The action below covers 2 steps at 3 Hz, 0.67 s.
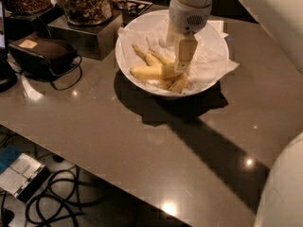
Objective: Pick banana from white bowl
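The white bowl [215, 41], lined with crumpled white paper, stands at the back middle of the brown table. Several yellow bananas lie in it. The longest pale one, the banana [147, 72], lies across the bowl's front left. Shorter ones [161, 59] lie behind and to the right of it. My gripper [182, 66] reaches down into the bowl from above, its tip at the right end of the banana, among the fruit. The white wrist [189, 8] hides part of the bowl's back.
Glass jars of nuts [85, 4] stand on a dark box at the back left. A black case with a cord [45, 53] lies left of the bowl. Cables [57, 197] lie on the floor below the table's front edge. My white body [284, 188] shows at bottom right.
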Each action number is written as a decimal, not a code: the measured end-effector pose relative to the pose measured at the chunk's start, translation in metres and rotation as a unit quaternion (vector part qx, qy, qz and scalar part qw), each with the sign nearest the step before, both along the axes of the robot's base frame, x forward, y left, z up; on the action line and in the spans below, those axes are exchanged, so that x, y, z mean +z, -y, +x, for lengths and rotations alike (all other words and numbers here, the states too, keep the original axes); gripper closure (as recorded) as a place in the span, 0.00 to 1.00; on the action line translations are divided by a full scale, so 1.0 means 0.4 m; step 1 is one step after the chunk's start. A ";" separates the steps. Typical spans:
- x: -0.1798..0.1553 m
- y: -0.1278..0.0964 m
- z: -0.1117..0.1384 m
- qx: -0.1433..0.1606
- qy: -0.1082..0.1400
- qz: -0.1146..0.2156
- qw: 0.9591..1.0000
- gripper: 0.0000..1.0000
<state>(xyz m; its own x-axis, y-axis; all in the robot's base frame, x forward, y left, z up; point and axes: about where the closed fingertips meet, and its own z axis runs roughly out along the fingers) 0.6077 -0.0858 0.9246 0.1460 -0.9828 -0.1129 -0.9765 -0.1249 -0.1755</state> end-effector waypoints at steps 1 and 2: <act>-0.025 -0.010 0.002 0.006 -0.010 -0.003 1.000 0.36; -0.043 -0.016 0.004 0.009 -0.017 -0.004 1.000 0.38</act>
